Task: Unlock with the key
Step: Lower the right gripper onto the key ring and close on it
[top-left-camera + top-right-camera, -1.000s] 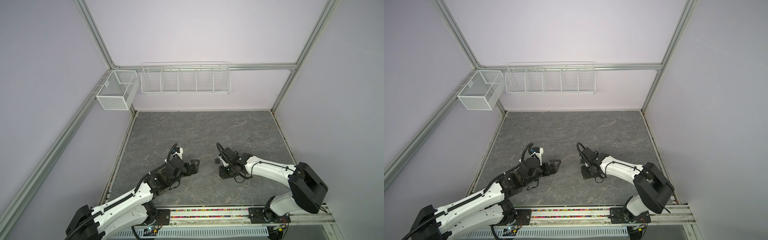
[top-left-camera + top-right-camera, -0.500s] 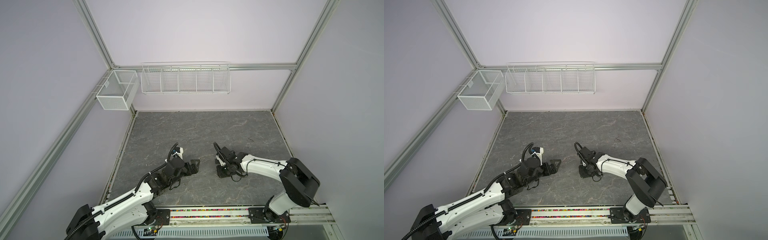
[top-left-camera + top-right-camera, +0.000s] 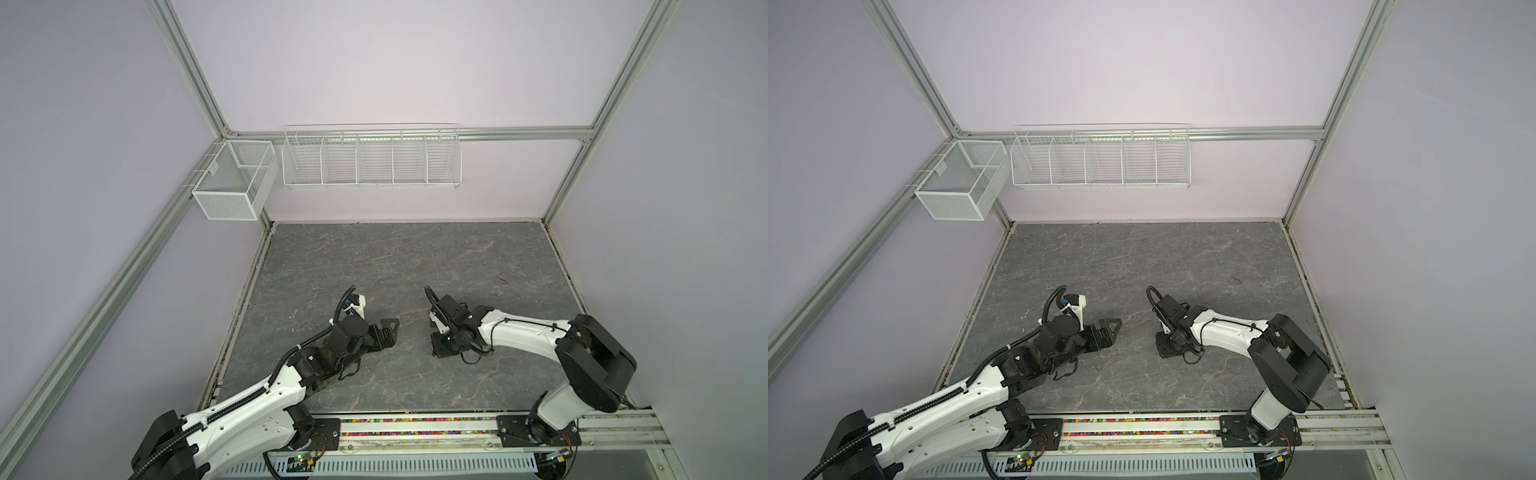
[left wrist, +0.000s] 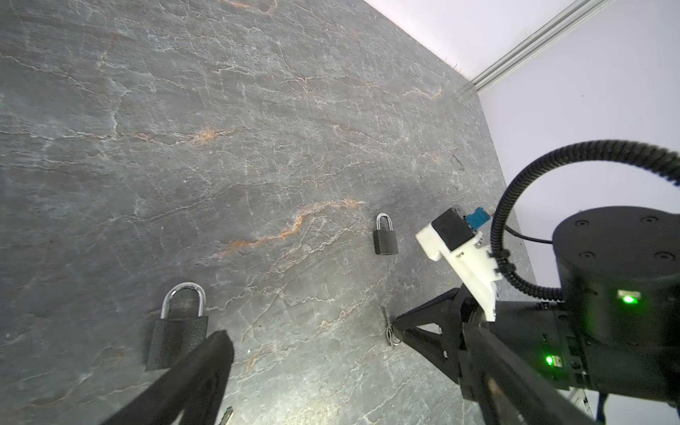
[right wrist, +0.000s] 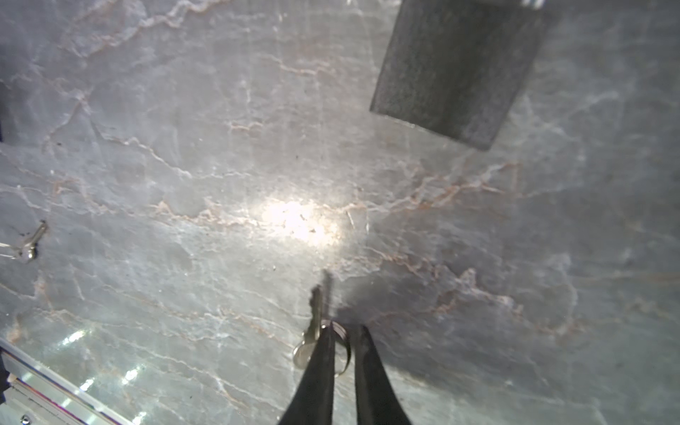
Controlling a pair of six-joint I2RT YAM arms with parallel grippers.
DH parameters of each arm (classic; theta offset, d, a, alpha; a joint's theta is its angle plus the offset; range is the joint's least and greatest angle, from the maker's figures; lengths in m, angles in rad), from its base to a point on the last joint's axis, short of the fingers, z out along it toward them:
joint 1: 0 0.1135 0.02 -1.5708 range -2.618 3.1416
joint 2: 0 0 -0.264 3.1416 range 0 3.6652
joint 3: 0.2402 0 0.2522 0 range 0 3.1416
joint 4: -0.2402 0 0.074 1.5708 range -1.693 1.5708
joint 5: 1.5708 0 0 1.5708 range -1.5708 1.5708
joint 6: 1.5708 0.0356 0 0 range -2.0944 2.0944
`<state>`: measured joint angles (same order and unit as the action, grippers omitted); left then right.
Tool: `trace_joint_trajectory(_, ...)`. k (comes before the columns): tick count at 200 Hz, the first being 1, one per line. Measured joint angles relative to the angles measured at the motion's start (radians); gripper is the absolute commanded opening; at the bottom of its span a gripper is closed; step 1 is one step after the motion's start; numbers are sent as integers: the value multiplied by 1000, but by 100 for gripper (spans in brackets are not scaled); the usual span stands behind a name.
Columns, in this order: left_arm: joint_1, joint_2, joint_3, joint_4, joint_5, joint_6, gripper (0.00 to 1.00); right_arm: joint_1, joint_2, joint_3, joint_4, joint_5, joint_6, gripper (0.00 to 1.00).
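The right arm has folded its elbow inward and its jaws have narrowed, while the left arm has not stirred. The right gripper [image 5: 346, 327] stands tip-down on the table [image 3: 374, 257]. Its fingers are a sliver apart astride the ring of the key [image 5: 315, 312], which lies flat just beside one fingertip; whether the ring is truly pinched cannot be told. The left gripper [image 3: 388, 331] hangs spread wide and empty, one finger near a padlock [image 4: 178, 336]. A second padlock [image 4: 385, 241], shackle closed, lies near the right gripper, and a spare key [image 5: 29, 243] sits well apart. The pick-up of the key appears to be in hand. Next, the grasp likely needs to firm, lift the key clear and line its blade with a keyhole, with the left gripper probably steadying that padlock.
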<state>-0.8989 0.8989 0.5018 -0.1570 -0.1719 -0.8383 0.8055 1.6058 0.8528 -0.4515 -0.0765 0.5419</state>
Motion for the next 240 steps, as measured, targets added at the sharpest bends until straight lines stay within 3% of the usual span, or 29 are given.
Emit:
trace_joint_trajectory(37, 0, -11, 0, -3, -7, -7, 99, 5, 0, 0, 0, 0, 0, 7)
trace_joint_trajectory(189, 0, -46, 0, -18, -7, -34, 99, 48, 0, 71, -47, 56, 0, 7)
trace_joint_trajectory(240, 0, -46, 0, -18, -7, -41, 99, 50, 0, 76, -88, 76, 27, 23)
